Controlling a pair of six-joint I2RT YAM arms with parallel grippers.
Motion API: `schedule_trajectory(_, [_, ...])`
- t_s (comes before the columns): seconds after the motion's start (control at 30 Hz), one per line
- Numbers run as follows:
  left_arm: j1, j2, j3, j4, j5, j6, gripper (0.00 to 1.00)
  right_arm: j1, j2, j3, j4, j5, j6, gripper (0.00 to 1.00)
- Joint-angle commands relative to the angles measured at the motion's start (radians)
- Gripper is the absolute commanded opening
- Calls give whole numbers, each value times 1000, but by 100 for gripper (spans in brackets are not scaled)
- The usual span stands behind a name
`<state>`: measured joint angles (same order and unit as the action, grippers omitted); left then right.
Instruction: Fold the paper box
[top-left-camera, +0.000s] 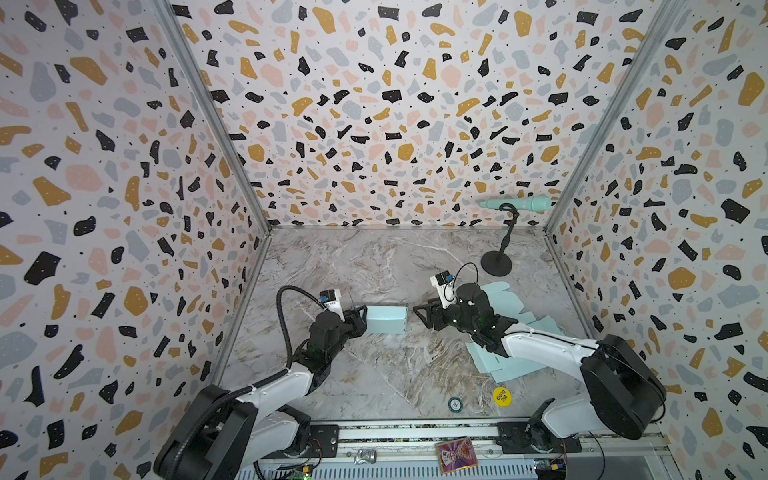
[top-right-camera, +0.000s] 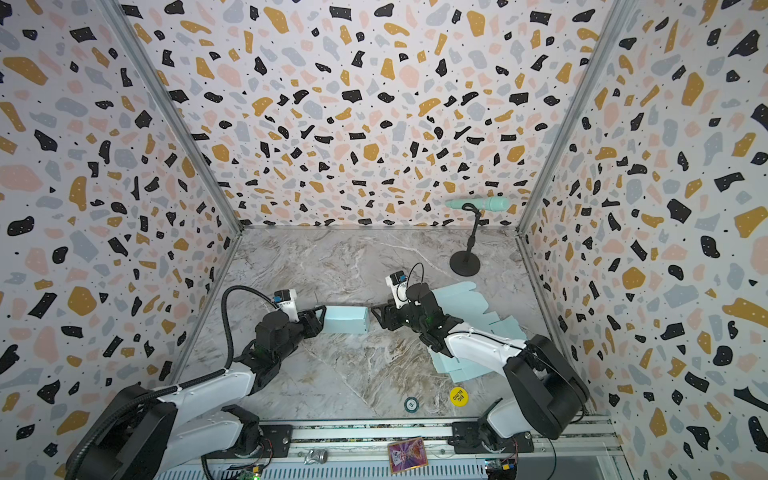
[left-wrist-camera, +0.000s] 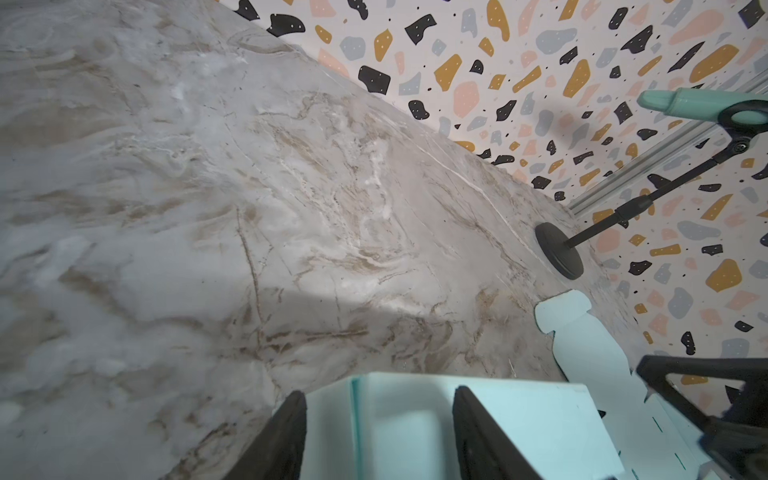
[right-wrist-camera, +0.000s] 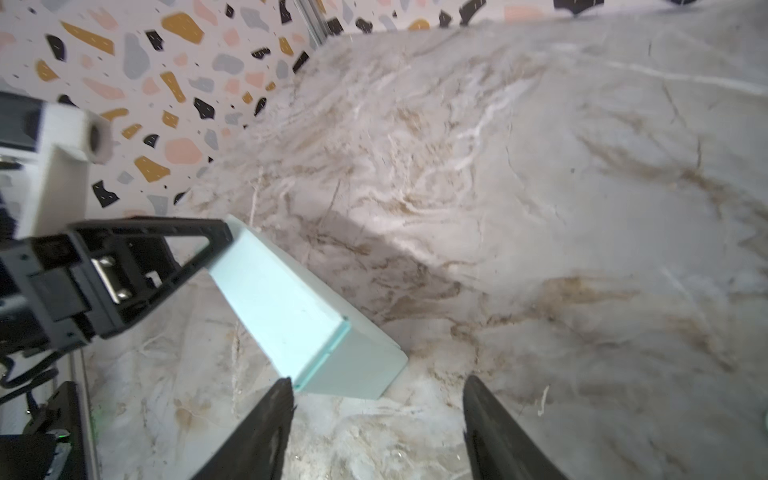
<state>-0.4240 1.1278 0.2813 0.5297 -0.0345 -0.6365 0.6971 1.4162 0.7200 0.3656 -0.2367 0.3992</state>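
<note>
Lying over the middle of the marble table, the folded paper box has one end clasped between the half-spread fingers of the left gripper; the right gripper hangs just beside its other end, spread wide, empty.

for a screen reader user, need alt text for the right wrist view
A folded pale blue paper box lies on a marble table, the left gripper at its far end. The right gripper is open and empty.

Marble table, box blanks, stand, yellow disc
</note>
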Motion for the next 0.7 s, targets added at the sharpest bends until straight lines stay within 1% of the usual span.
schedule_trajectory(0.0, [-9,-36,34,-183,12,25,56,16,-2,59,-57,-48,24,72])
schedule_trajectory(0.17, [-56,-49,-11,-163,7,-9,53,26,46,123,-55,-62,0,72])
schedule_trajectory(0.27, [-83,-77,-7,-193,-13,-17,51,26,84,185,-87,-74,-28,72])
schedule_trajectory(0.33, [-85,-104,1,-225,-16,-19,50,25,124,231,-129,-80,-49,72])
schedule_trajectory(0.4, [-87,-120,1,-246,-17,-9,49,24,151,245,-133,-81,-56,72])
schedule_trajectory(0.57, [-103,-132,-19,-255,-5,10,46,27,173,226,-159,-56,-68,72])
schedule_trajectory(0.67, [-125,-145,-22,-271,-8,17,44,31,145,169,-129,-81,-65,72])
